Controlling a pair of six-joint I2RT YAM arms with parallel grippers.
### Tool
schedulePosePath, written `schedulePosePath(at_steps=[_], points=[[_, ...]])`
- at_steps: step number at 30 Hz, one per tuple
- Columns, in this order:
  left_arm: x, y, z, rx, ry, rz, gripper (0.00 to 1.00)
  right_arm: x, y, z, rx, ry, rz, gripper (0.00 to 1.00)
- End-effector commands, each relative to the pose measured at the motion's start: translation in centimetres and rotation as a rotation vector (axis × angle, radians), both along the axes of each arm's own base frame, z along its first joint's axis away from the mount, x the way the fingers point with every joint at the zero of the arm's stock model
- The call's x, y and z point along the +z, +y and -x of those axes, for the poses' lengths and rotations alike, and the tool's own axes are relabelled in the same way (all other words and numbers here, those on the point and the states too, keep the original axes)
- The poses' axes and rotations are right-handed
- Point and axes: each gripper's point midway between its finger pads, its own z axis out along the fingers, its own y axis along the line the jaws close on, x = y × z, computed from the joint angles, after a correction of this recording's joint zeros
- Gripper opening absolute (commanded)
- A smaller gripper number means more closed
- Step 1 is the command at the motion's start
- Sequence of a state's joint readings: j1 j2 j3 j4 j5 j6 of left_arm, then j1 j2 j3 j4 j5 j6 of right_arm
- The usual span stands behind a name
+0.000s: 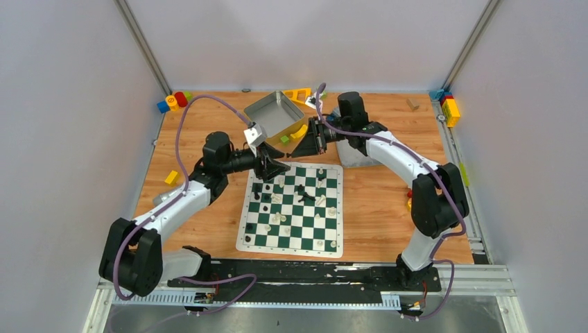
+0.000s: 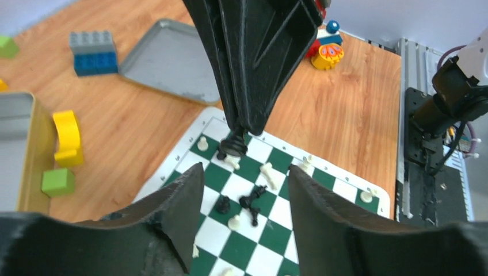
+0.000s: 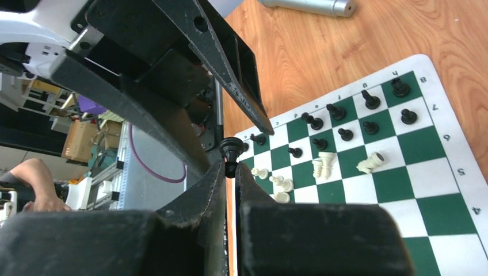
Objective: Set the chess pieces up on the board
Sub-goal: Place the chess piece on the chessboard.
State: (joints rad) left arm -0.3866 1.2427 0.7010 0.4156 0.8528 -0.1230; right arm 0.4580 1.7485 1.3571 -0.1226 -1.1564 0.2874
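R end effector (image 3: 230,170) pinched black chessman (image 3: 231,148) at tips only; L end effector (image 2: 244,173) spread, v close: bump could've dropped it.

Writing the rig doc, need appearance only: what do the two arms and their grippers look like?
Both arms have white link shells, left arm and right arm, with bulky black joint housings. A purple cable loops along each. Left gripper and right gripper are matte black, with wedge-shaped tapering fingers. No markings visible.
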Motion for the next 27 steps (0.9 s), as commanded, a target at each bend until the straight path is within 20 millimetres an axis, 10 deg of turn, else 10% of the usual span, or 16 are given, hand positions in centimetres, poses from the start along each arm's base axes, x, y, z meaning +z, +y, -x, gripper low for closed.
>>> schedulePosePath(at_steps=[1, 10, 27], points=[[-0.1, 1.7, 0.6, -0.023, -0.083, -0.142, 0.7, 2.0, -0.7, 0.0, -0.035, -0.167, 0.024, 0.0], [-2.0, 9.6, -0.9, 0.203, -0.114, -0.414, 0.83, -0.1, -1.1, 1.0, -0.066, -0.349, 0.205, 0.0], [-3.1, 26.8, -2.4, 0.864, 0.256, -0.604, 1.0, -10.9, 7.7, 7.8, 0.29, -0.597, 0.751, 0.0]])
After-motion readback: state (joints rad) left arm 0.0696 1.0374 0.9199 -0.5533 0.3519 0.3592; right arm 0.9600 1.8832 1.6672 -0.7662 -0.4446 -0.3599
